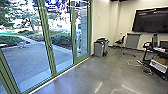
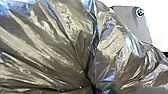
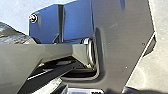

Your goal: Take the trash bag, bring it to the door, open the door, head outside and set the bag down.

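The trash bag (image 2: 65,47), shiny and crumpled, looms large in the left wrist view. Its folds draw together to a tight pinch at my left gripper (image 2: 93,87), which is shut on it. A piece of the same bag (image 3: 13,37) appears in the right wrist view, beyond the robot's jointed bar. Tall glass doors (image 1: 51,52) with green frames stand closed on the left of the head view, with a paved yard (image 1: 27,55) outside. How my right gripper stands cannot be told.
Grey bins (image 1: 99,48) stand by the wall just past the glass front. Farther right are a chair (image 1: 120,42), a grey panel on legs (image 1: 133,40), a wall screen (image 1: 151,20) and a dark desk (image 1: 160,53) with equipment. Cables (image 1: 135,62) lie on the concrete floor (image 1: 100,75).
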{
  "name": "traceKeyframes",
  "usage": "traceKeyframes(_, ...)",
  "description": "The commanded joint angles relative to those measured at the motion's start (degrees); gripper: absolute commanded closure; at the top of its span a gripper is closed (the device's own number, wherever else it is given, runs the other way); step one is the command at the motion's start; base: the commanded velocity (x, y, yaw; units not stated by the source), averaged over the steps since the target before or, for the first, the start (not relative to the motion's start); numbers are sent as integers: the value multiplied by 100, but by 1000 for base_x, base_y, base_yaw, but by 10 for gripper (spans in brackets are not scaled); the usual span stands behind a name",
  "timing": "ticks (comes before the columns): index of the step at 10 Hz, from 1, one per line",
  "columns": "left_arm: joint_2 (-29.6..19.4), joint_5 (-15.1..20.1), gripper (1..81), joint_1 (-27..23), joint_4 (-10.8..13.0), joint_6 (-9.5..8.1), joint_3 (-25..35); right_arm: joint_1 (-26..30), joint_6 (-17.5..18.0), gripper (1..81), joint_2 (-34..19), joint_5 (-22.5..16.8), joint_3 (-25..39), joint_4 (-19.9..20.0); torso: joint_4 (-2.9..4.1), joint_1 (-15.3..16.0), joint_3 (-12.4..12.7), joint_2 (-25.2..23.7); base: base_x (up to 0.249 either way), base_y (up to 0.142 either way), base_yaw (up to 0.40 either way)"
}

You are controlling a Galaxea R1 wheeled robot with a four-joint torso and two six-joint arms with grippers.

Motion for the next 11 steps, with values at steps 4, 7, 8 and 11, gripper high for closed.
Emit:
traceKeyframes(4,-23,384,811,-350,18,8,18,312,-38,10,86,-375,64,-46,0,0,0,0,158,-33,0)
traceKeyframes(7,-5,393,811,-360,18,8,18,312,-38,10,86,-366,64,-37,0,2,0,2,158,-72,0)
traceKeyframes(8,-5,393,811,-377,18,8,18,312,-38,10,86,-375,73,-45,0,2,0,2,158,-73,0)
traceKeyframes(11,-5,393,811,-386,27,8,18,312,-38,10,86,-366,64,-46,0,0,0,0,160,-74,0)
